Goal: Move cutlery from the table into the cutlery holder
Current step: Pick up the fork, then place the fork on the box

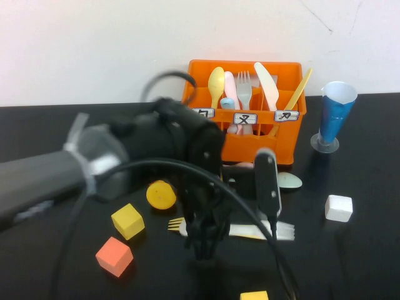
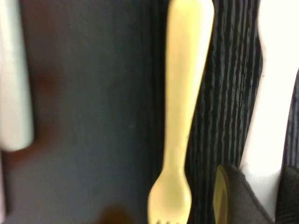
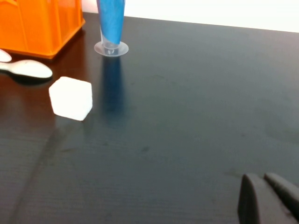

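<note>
Orange cutlery holder (image 1: 250,134) is seen at the table's (image 1: 362,262) far edge, three white labels on its front. Inside it are held upright a yellow spoon (image 1: 216,82), a pink piece (image 1: 230,84), a grey-white fork (image 1: 244,87), a white knife (image 1: 267,84) and a yellow piece leaning at the right end (image 1: 300,89). A blue cone cup (image 1: 334,115) is stood just right of the holder. Left gripper (image 1: 201,240) is lowered over a yellow fork (image 2: 180,116) and a white fork (image 1: 262,231) lying side by side; its fingers are closed on the white fork. Right gripper (image 3: 268,200) is parked well above the table, fingers drawn together on nothing. A mint spoon (image 1: 289,181) is noted before the holder.
</note>
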`<state>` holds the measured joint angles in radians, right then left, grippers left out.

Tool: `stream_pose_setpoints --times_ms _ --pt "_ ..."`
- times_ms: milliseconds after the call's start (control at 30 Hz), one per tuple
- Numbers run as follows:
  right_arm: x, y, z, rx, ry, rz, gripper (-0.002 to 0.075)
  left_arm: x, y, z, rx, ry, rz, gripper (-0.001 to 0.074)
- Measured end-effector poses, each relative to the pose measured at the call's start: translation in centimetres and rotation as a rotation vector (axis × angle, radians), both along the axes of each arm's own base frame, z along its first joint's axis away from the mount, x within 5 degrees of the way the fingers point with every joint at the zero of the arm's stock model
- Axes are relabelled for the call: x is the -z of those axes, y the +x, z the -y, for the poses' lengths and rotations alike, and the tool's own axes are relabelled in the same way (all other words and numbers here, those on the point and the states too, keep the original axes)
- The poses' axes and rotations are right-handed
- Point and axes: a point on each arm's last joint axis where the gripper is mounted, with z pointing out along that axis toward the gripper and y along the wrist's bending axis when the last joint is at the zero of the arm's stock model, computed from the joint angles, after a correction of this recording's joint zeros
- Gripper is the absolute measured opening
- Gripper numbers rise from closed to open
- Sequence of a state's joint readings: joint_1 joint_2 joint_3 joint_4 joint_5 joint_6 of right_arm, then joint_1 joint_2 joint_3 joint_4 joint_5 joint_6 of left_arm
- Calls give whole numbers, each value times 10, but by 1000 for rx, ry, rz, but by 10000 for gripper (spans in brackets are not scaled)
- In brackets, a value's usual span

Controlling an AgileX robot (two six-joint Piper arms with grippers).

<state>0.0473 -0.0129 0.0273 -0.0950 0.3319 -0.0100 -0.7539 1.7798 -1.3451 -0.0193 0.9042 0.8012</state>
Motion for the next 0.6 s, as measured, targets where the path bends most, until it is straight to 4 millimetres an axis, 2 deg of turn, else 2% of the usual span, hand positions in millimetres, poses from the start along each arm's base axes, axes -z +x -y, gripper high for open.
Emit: stream_pose_setpoints --times_ms 133,300,400,500,600 --pt "0 0 0 0 0 0 -3 -28 -8 -7 -2 -64 68 159" --pt "0 0 0 0 0 0 -3 -39 -16 -14 -29 -247 227 159" --pt "0 0 0 0 0 0 -3 -36 -20 -20 -128 -447 355 159" --pt "0 0 0 0 0 0 -3 -33 -13 -27 -318 -732 453 159" --pt "0 0 0 0 0 0 -3 -33 -1 -39 -553 -1006 435 159"
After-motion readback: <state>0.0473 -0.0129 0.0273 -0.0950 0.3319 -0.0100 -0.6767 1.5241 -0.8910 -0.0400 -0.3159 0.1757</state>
